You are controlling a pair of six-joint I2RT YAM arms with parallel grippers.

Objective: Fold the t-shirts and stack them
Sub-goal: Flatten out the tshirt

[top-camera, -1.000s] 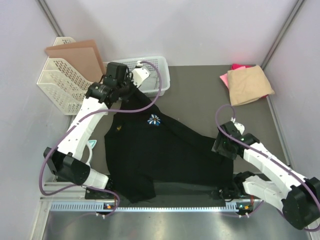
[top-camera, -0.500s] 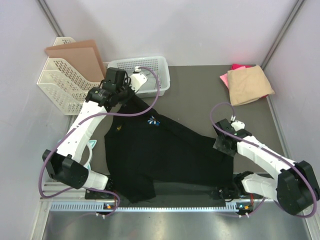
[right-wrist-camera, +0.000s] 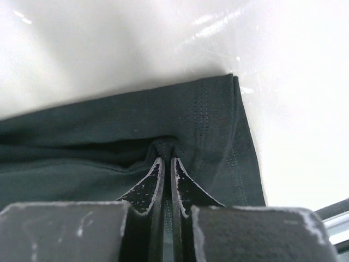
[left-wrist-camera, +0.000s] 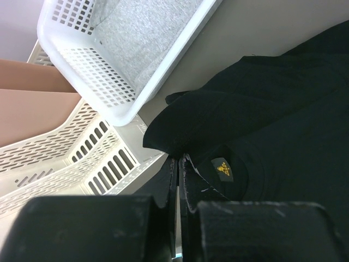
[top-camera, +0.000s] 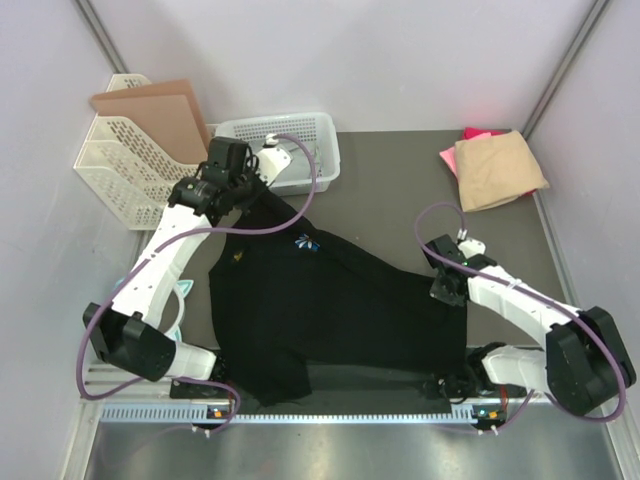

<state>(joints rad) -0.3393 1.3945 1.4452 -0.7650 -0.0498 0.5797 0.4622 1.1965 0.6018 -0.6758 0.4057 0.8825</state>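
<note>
— Where's the black t-shirt (top-camera: 330, 310) sitting?

— Spread over the middle of the table (top-camera: 400, 175), print (top-camera: 307, 240) up. I've got my left gripper (left-wrist-camera: 178, 161) pinched shut on its cloth near the yellow neck label (left-wrist-camera: 221, 168), out at eleven o'clock just beside the white basket (top-camera: 325, 135). My right gripper (right-wrist-camera: 166, 158) is clamped on the stitched hem corner at three o'clock.

— And the others?

— The tan t-shirt (top-camera: 498, 170) lies folded at two o'clock, on the pink t-shirt (top-camera: 475, 134), which only peeks out.
</note>
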